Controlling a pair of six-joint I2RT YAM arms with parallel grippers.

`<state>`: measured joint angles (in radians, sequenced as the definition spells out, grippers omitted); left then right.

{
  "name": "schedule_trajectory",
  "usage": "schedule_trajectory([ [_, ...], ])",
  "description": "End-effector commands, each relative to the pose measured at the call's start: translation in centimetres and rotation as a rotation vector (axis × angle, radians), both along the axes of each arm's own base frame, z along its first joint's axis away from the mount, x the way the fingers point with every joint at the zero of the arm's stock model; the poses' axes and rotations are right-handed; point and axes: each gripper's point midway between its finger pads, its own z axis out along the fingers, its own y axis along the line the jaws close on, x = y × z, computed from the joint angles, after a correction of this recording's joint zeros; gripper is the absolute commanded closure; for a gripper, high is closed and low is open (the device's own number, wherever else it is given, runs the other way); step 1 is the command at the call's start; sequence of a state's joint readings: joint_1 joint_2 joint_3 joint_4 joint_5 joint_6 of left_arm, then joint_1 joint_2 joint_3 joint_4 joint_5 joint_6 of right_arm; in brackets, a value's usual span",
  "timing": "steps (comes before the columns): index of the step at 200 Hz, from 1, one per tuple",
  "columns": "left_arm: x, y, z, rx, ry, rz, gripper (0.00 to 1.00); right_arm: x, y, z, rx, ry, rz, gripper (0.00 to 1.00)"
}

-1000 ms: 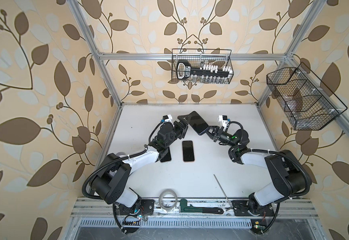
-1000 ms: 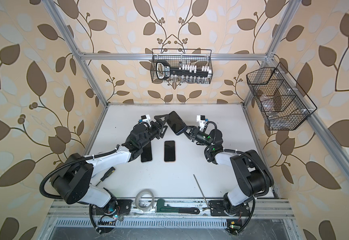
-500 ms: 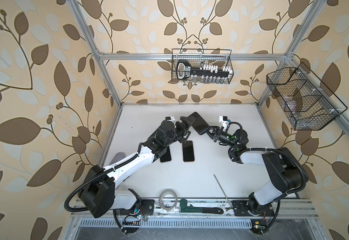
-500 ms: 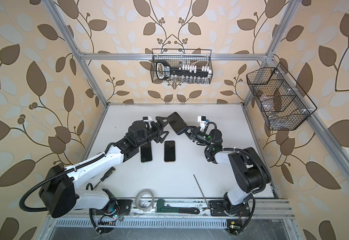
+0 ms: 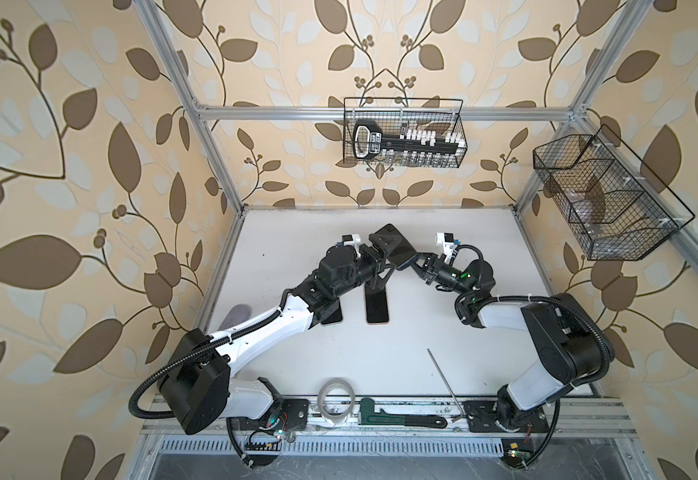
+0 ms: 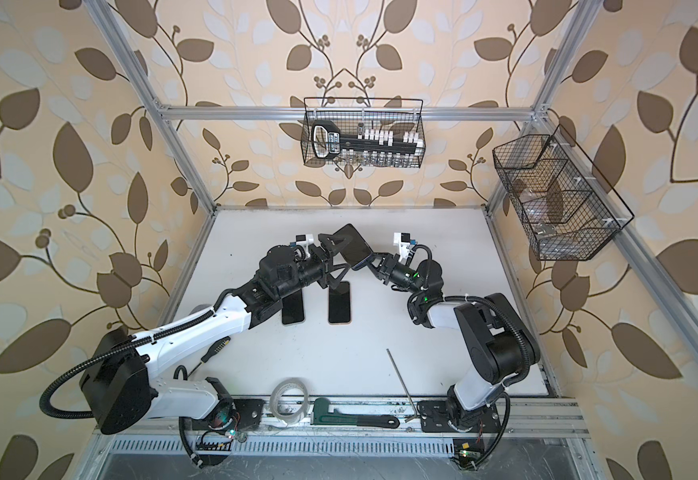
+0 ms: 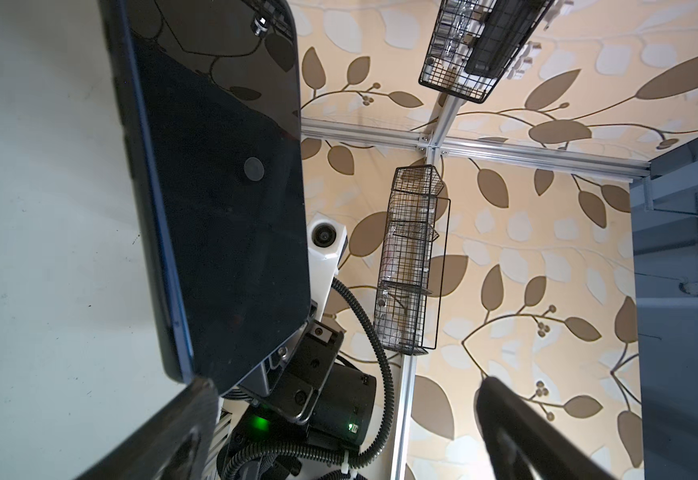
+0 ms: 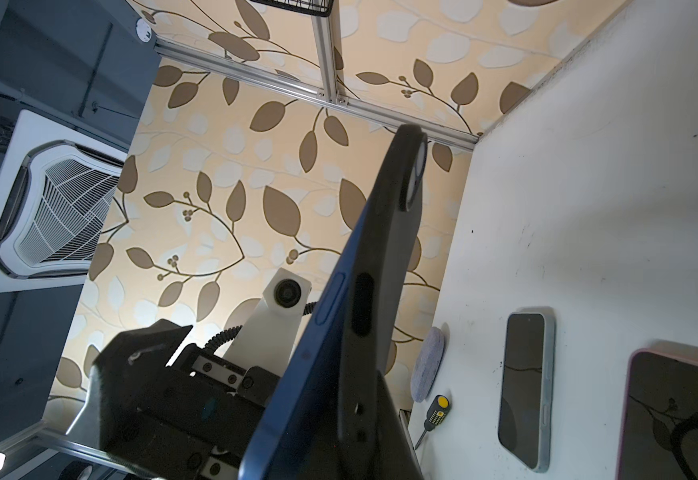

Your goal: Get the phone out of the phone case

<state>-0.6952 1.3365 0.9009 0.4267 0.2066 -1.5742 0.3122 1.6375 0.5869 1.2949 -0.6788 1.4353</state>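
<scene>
Nearest me, along the front rail, lie a tape roll, a wrench and a thin rod that slants up onto the white worktop. In a top view a screwdriver shows just below my left arm. Further in, two other phones lie flat on the worktop, side by side with screens up. The left-hand phone is partly hidden under that arm's forearm.

Just beyond them my right claw is clamped tight on one end of the phone. It holds the phone tilted in the air, clear of the worktop, with the dark screen upward. The right wrist view shows the phone's blue edge beside the black case on its back, and the lens end points away from that claw. My left claw stands spread wide at the phone's free end and grips nothing. In the left wrist view one finger sits right at the phone's corner, and I cannot tell whether it touches.

On the far wall hangs a wire basket with a black tool rack inside. A second basket hangs on the right-hand wall.
</scene>
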Motion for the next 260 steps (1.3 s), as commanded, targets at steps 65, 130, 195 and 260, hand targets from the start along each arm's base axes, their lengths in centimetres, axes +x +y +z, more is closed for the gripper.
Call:
schedule_trajectory([
  [65,-0.6,-1.8,0.5,-0.043,-0.029,-0.074,0.01,-0.4,-0.5,2.7,0.051,-0.102,-0.019,1.00],
  [130,-1.1,-2.2,0.6,-0.048,-0.025,-0.105,0.03,0.0,-1.1,3.1,0.056,-0.111,-0.032,1.00],
  [195,-1.1,-1.8,-0.2,-0.031,-0.022,-0.084,0.03,-0.1,-1.2,3.5,0.068,-0.118,-0.031,1.00],
  [260,-1.0,-1.9,-0.5,-0.029,-0.024,-0.079,0.05,-0.4,-1.3,4.1,0.074,-0.130,-0.032,1.00],
])
